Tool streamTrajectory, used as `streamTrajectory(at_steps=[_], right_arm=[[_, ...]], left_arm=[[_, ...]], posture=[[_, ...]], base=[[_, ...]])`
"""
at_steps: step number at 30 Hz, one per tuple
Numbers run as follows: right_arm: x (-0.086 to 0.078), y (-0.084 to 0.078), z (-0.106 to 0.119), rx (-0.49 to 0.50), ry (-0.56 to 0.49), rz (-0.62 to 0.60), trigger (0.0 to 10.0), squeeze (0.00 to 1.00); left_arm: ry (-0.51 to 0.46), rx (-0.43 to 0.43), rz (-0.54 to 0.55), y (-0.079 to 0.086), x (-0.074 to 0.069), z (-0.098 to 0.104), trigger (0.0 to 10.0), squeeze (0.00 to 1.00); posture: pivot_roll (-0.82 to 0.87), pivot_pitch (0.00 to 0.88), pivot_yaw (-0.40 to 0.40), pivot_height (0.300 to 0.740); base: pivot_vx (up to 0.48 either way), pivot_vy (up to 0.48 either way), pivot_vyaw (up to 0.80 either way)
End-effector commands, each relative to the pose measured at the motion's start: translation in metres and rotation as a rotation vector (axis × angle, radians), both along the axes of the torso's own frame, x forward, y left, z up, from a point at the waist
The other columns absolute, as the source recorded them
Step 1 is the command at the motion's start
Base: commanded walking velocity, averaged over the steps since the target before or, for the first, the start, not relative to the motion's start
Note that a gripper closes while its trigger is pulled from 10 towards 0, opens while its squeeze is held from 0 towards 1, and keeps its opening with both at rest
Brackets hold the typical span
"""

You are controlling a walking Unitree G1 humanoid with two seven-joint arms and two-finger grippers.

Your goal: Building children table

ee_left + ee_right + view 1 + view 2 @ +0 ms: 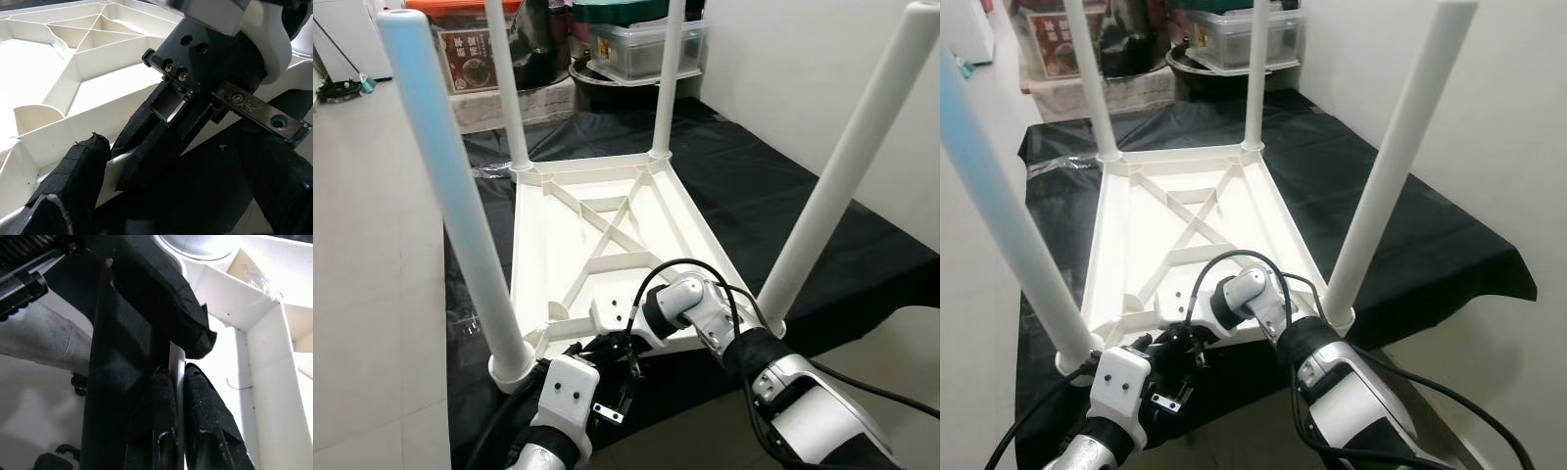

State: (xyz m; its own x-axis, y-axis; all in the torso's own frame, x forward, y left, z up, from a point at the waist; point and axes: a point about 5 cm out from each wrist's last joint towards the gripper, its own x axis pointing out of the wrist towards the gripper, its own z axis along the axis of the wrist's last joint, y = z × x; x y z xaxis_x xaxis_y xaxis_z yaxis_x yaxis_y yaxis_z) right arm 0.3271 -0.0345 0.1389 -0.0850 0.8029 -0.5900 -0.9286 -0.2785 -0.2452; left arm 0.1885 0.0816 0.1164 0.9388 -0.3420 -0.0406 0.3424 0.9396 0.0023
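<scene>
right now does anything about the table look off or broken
Nothing looks damaged. The white table lies upside down on the black sheet, as assembly needs, all four legs standing in their corner sockets. Only the right tool pinches its near rim; the left one is open. A crumpled clear plastic wrap lies by the far left corner.

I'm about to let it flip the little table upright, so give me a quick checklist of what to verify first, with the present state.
1. All four legs seated in the tabletop's corners: ok, all stand upright.
2. Right end effector clamped on the near rim: ok, fingers pinch the white edge.
3. Left end effector gripping that rim: not ok, its fingers are wide open.
4. The two end effectors apart: not ok, they crowd together.
5. Black cloth lying flat: ok.
6. Boxes behind out of the way: ok.
</scene>
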Motion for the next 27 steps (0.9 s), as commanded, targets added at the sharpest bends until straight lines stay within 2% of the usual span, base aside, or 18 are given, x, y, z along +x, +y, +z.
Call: streamTrajectory(at_steps=[1, 5, 11, 14, 15, 19, 27], right_arm=[[-0.006, 0.031, 0.025, 0.153, -0.109, 0.092, 0.0, 0.00], [-0.008, 0.034, 0.023, 0.154, -0.127, 0.114, 0.0, 0.00], [-0.007, 0.029, 0.020, 0.137, -0.143, 0.118, 0.0, 0.00], [-0.001, 0.013, 0.014, 0.043, -0.168, 0.129, 0.0, 0.00], [-0.001, 0.013, 0.014, 0.043, -0.168, 0.129, 0.0, 0.00], [0.011, -0.012, 0.018, -0.080, -0.165, 0.111, 0.0, 0.00], [0.021, -0.024, 0.028, -0.134, -0.157, 0.061, 0.0, 0.00]], left_arm=[[0.000, -0.024, -0.043, -0.008, -0.001, 0.001, 10.0, 0.00], [0.005, -0.022, -0.039, -0.007, -0.001, 0.000, 10.0, 0.00], [0.007, -0.023, -0.041, -0.007, 0.000, -0.001, 10.0, 0.00], [0.011, -0.024, -0.040, -0.007, 0.000, -0.002, 10.0, 0.00], [0.011, -0.024, -0.040, -0.007, 0.000, -0.002, 10.0, 0.00], [0.013, -0.026, -0.037, -0.006, 0.001, -0.002, 10.0, 0.00], [0.018, -0.028, -0.038, -0.006, 0.000, -0.003, 10.0, 0.00]], posture=[[-0.07, 0.060, -0.055, 0.740], [-0.07, 0.060, -0.055, 0.740], [-0.07, 0.060, -0.055, 0.740], [-0.07, 0.060, -0.056, 0.740], [-0.07, 0.060, -0.056, 0.740], [-0.07, 0.060, -0.056, 0.740], [-0.07, 0.061, -0.052, 0.740]], base=[[0.000, 0.000, 0.00], [0.000, 0.000, 0.00], [0.000, 0.000, 0.00], [0.000, 0.000, 0.00], [0.000, 0.000, 0.00], [0.000, 0.000, 0.00], [0.000, 0.000, 0.00]])
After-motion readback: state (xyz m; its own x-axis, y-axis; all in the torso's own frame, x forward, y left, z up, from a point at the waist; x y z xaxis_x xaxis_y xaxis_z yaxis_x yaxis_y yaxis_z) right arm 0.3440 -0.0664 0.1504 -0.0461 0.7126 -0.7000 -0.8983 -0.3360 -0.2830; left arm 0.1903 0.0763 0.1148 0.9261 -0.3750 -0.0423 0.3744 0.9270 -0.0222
